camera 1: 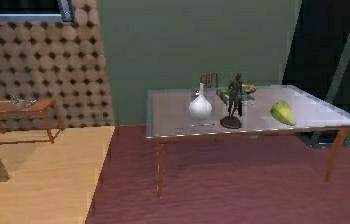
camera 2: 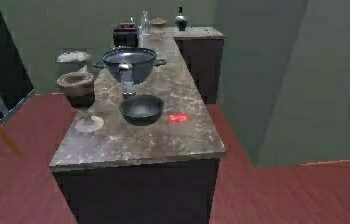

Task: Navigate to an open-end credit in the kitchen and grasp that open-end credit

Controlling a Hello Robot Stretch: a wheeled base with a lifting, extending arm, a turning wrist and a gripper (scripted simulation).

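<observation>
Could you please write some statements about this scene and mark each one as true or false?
1. A white round-bellied vase stands on the glossy table with wooden legs. True.
2. The small flat red thing lies on the floor. False: it lies on the brown marbled stone counter.
3. A dark round bowl and a large dark two-handled pot stand on that counter. True.
4. The dark slender statue stands on the floor. False: it stands on the glossy table, beside the vase.

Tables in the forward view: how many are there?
2. A big glossy table stands right of the middle, a white vase on it; a small wooden table sits at the left edge. Others could be hidden out of frame.
</observation>
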